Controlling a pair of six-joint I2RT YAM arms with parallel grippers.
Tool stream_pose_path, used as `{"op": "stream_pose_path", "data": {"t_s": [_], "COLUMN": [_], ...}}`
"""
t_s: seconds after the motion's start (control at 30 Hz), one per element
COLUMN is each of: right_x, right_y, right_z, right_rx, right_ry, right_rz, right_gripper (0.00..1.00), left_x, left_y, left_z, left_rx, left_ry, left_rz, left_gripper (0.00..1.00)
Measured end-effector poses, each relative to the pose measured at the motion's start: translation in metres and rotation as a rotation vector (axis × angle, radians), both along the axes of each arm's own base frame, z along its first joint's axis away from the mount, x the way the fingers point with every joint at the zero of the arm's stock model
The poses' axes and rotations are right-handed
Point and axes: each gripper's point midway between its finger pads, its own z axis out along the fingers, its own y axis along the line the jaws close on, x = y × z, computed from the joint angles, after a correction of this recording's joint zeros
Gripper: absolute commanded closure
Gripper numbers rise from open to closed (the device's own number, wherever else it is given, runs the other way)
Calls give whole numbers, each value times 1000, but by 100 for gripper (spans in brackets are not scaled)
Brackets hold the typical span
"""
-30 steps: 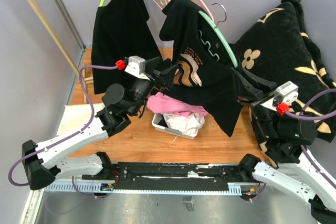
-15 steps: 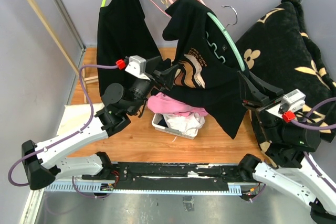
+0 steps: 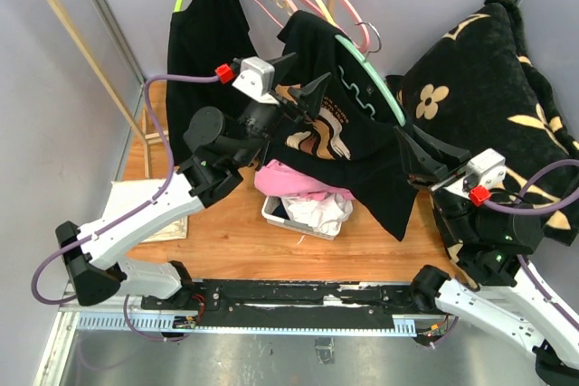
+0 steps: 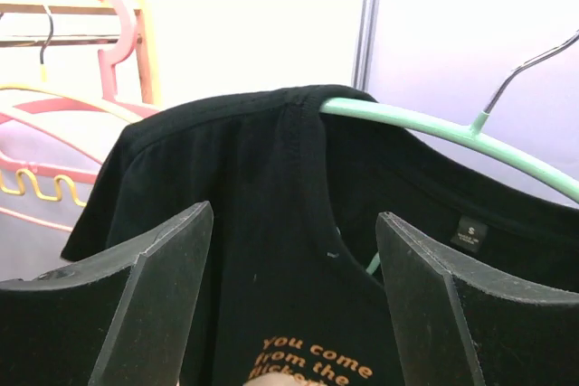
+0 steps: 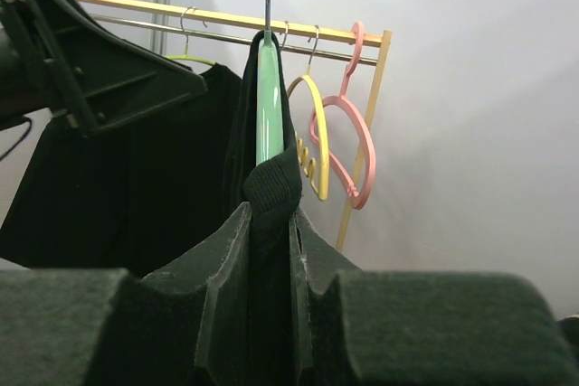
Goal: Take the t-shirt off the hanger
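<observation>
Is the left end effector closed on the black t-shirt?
No, the left end effector is open: its fingers stand wide apart, and the black t-shirt shows in the gap between them.

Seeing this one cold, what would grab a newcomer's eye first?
A black t-shirt on a mint hanger hangs mid-air at centre. The right pincer is clamped on the shirt at the hanger's end, while the left pincer gapes open facing the collar. A floral blanket fills the right side.
</observation>
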Motion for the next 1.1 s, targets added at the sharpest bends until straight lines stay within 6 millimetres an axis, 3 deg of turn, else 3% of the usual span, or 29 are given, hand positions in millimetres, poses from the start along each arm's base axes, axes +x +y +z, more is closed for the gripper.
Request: {"op": "stream_pose_path", "data": {"t_s": [0.27, 0.43, 0.5, 0.63, 0.67, 0.9, 1.1], "right_x": [-2, -3, -4, -5, -5, -3, 5], "right_y": [8, 13, 14, 16, 16, 17, 19], "right_z": [-5, -8, -9, -10, -10, -10, -10], "right_rx": [-23, -30, -32, -32, -32, -30, -16], "right_ry": [10, 19, 23, 26, 27, 31, 37], "right_rz": [37, 63, 73, 84, 84, 83, 63], "right_gripper": [99, 99, 99, 99, 99, 99, 99], "left_x": [32, 41, 44, 49, 49, 39, 6], "left_y": [-14, -19, -18, -12, -11, -17, -43], "left_z": [-26, -36, -34, -27, -25, -18, -11], "left_rx": [57, 69, 62, 33, 32, 41, 135], "left_ry": [35, 53, 51, 46, 36, 0, -71], "left_rz": [21, 28, 32, 38, 40, -26, -247], "left_gripper": [22, 24, 40, 93, 99, 99, 100]}}
